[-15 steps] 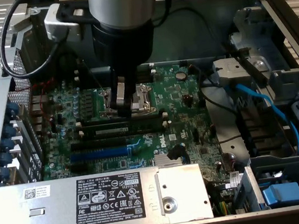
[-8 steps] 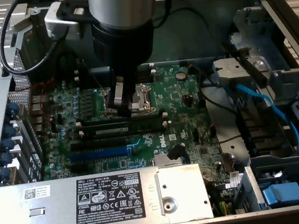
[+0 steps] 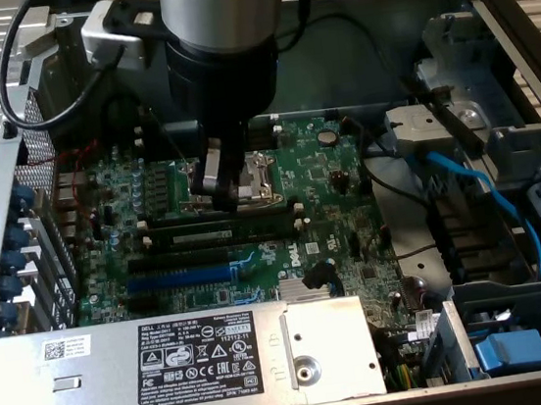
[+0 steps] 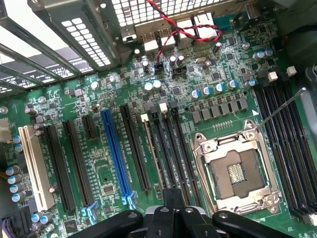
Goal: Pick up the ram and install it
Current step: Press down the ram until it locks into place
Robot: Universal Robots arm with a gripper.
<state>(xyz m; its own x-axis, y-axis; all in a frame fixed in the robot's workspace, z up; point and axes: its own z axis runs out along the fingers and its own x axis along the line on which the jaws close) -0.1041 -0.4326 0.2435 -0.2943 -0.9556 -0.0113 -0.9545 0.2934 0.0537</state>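
The ram [image 3: 220,234], a dark-green stick with a pale label strip, stands lengthwise in one of the long black slots on the motherboard [image 3: 326,171], between the white end clips. How deep it sits I cannot tell. In the wrist view the ram [image 4: 152,153] shows edge-on as a thin pale line. My gripper [image 3: 228,203] hangs just above the ram's middle, in front of the CPU socket [image 3: 253,180]. It looks shut with nothing in it. In the wrist view the gripper [image 4: 173,196] is just beside the ram's near end.
Beside the ram lie empty black slots and a blue slot [image 3: 176,278]. A metal power supply box [image 3: 172,368] covers the case front. Blue cables [image 3: 476,187] and drive bays fill the exterior view's right. Card brackets [image 3: 18,233] line its left.
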